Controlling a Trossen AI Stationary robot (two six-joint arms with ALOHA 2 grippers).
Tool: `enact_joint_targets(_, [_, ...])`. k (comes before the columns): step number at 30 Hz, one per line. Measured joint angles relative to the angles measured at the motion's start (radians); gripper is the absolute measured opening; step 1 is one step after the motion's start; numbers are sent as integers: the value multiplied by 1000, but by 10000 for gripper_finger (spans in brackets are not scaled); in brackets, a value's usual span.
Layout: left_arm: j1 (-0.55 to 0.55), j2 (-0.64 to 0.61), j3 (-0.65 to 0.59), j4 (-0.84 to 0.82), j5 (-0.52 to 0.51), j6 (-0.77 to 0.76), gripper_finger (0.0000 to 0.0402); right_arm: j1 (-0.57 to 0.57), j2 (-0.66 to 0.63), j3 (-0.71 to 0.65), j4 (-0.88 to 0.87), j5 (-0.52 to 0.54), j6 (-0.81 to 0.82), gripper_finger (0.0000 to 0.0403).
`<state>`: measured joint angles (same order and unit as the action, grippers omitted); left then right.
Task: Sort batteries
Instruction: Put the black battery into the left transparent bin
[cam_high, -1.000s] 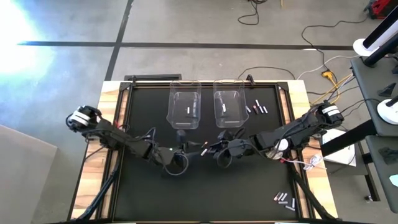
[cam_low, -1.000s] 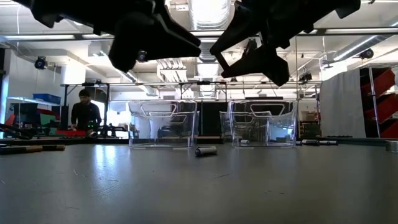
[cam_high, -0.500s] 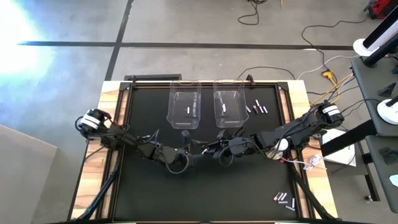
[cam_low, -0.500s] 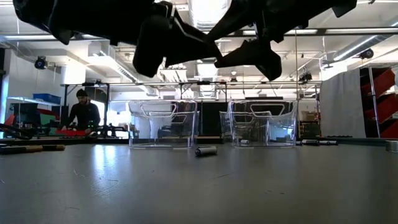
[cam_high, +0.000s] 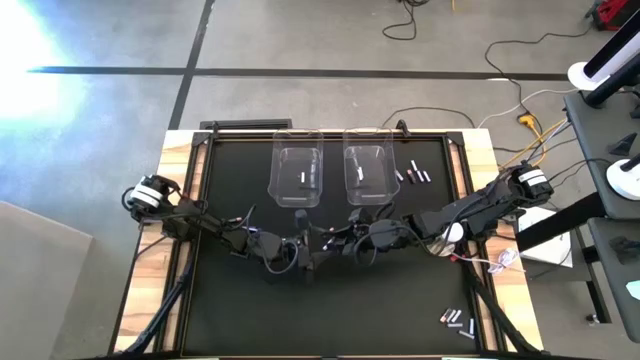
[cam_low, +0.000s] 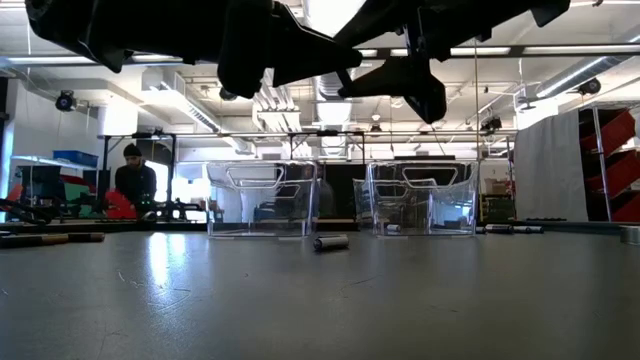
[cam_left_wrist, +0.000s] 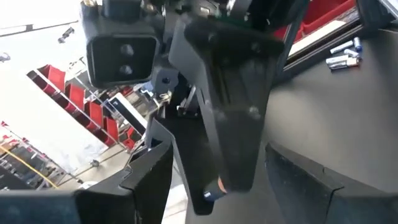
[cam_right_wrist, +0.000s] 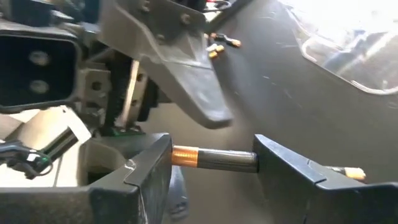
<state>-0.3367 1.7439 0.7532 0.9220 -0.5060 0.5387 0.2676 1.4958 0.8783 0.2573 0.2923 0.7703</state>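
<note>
My right gripper (cam_right_wrist: 211, 163) hovers over the table's middle (cam_high: 333, 240), shut on a dark battery with a copper end (cam_right_wrist: 214, 158). My left gripper (cam_left_wrist: 217, 180) faces it from the table's left (cam_high: 302, 258), open, its fingers on either side of the right gripper's finger (cam_left_wrist: 230, 124); I see no touch. A dark battery (cam_low: 331, 242) lies on its side on the mat below. A white battery (cam_high: 303, 178) lies in the left clear bin (cam_high: 297, 150); another (cam_high: 360, 173) lies in the right bin (cam_high: 366, 150). My right gripper has the battery pinched end to end between its two fingers. The copper end (cam_right_wrist: 184, 155) is against one finger and the dark end (cam_right_wrist: 249, 160) against the other. The battery spans the gap, level and lifted clear of the table.
Several loose batteries lie to the right of the bins (cam_high: 415, 175) and more near the mat's near right corner (cam_high: 458, 320). A battery with a copper end (cam_right_wrist: 345, 171) lies on the mat under the right gripper. A person (cam_low: 135, 182) stands in the room far behind.
My left gripper has moved toward the table's right, closing in on my right gripper until its fingers stand around the right gripper's finger. My right gripper has shifted slightly toward the left gripper, still holding the battery.
</note>
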Motion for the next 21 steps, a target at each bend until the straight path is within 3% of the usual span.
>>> enact_joint_targets(5, [0, 0, 0, 13, 0, -2, 221, 0, -1, 0, 18, -9, -10, 202])
enact_joint_targets(15, [0, 0, 0, 3, 2, 1, 112, 0, -2, 0, 36, -9, -23, 201])
enact_joint_targets(21, [0, 0, 0, 3, 2, 2, 94, 0, -2, 0, 42, -12, -26, 206])
